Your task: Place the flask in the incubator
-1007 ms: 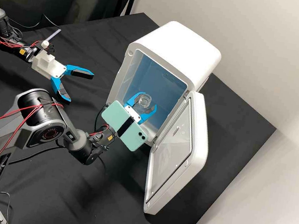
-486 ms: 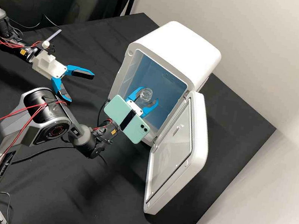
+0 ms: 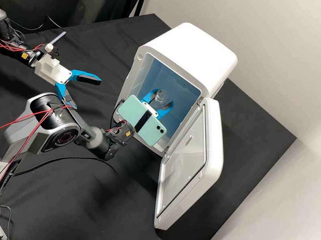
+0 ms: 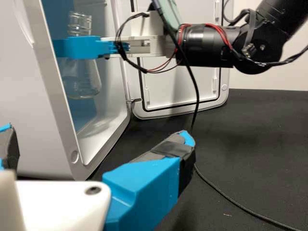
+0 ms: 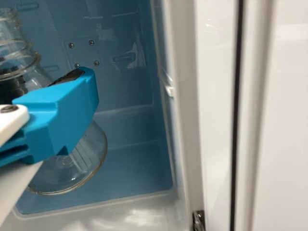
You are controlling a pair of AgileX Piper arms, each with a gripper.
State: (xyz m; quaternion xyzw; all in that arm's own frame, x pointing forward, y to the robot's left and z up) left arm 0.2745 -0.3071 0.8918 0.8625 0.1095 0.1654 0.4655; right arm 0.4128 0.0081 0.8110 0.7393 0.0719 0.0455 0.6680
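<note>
The white incubator (image 3: 191, 52) stands on the black bench with its door (image 3: 192, 161) swung wide open and its blue inside showing. My right gripper (image 3: 159, 100) is inside the chamber, shut on the neck of a clear glass flask (image 3: 162, 94). In the left wrist view the flask (image 4: 82, 77) hangs upright, its base a little above the chamber floor, with a blue finger (image 4: 79, 46) across its neck. In the right wrist view the flask's wide base (image 5: 67, 163) sits behind one blue finger (image 5: 57, 115). My left gripper (image 3: 85, 92) stands open to the left of the incubator, holding nothing.
A mint green phone (image 3: 142, 120) is strapped to the right wrist, just outside the opening. A black cable (image 4: 226, 197) trails over the bench below the right arm. The open door (image 4: 183, 91) stands on the chamber's right side.
The right gripper has carried the flask deeper into the incubator, and the phone on its wrist now sits at the opening. The left arm has kept still.
</note>
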